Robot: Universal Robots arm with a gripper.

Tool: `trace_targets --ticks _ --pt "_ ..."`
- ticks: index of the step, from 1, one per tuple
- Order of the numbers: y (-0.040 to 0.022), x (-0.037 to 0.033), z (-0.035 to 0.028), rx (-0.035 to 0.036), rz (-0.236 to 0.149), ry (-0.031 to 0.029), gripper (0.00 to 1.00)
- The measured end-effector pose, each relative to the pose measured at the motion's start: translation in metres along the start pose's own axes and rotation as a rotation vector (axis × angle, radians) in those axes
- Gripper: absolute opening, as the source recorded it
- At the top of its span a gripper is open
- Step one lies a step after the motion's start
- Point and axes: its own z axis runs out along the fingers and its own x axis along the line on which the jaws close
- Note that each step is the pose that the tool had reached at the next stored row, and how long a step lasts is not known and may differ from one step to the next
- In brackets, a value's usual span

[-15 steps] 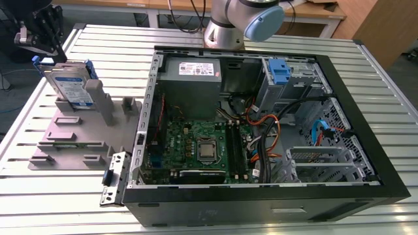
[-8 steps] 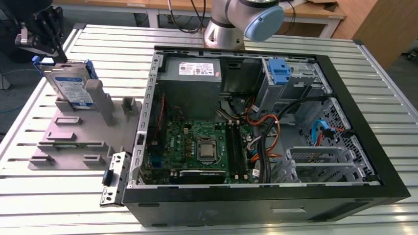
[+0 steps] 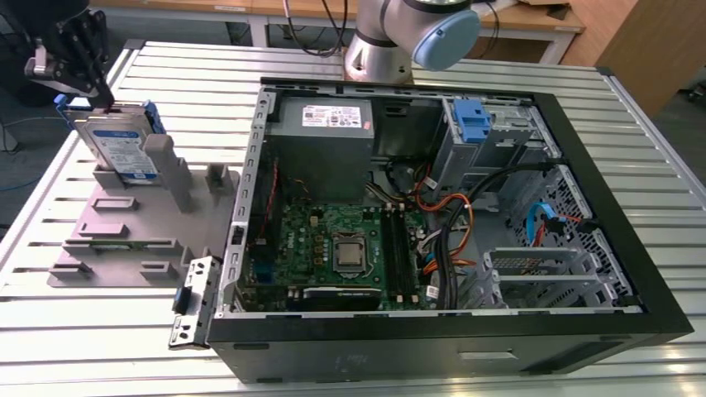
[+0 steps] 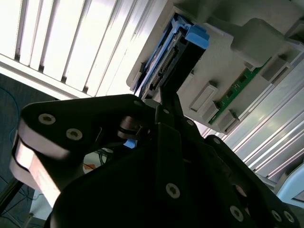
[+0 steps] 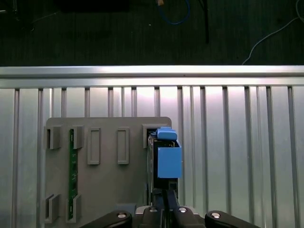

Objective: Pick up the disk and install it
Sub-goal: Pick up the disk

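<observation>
- Gripper (image 3: 106,101) sits in the upper left of the exterior view, its black fingers pointing down and shut on nothing, just at the top edge of the disk (image 3: 117,145).
- In the first wrist view the gripper (image 5: 165,199) has its two fingers close together, empty, at the near edge of the disk (image 5: 164,164), which is seen edge-on with a blue carrier rail along it.
- In the second wrist view the gripper (image 4: 164,97) meets the connector end of the disk (image 4: 173,59).
- The disk stands upright with its white-and-blue label facing the camera in the exterior view. Its lower end is at a slot of the grey fixture (image 3: 121,227). Can't tell if it is fully seated.
- The grey fixture lies flat on the slatted metal table (image 3: 66,331), on the exterior view's left, just beside the computer case (image 3: 617,248).
- A green memory stick (image 5: 72,173) sits in another slot of the fixture, apart from the disk.
- The case lies open on its side and fills the centre and the exterior view's right.
- Inside the case: power supply (image 3: 331,124) at upper centre, blue latch piece (image 3: 469,120) to its right in the frame, motherboard (image 3: 331,248) at lower centre.
- Robot arm base (image 3: 403,37) at top centre, behind the case.
</observation>
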Motion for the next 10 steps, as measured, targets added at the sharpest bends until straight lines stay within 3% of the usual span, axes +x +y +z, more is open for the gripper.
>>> trace_targets --ticks 3,4,6,7,9,10 --pt "0.0000 0.0000 0.0000 0.0000 0.000 0.0000 0.29" --pt "0.0000 0.0000 0.0000 0.0000 0.000 0.0000 0.29" --pt "0.0000 0.0000 0.0001 0.0000 0.000 0.0000 0.41" --pt "0.0000 0.0000 0.0001 0.0000 0.000 0.0000 0.41" --pt "0.0000 0.0000 0.0001 0.0000 0.000 0.0000 0.53" --pt "0.0000 0.0000 0.0001 0.0000 0.000 0.0000 0.53"
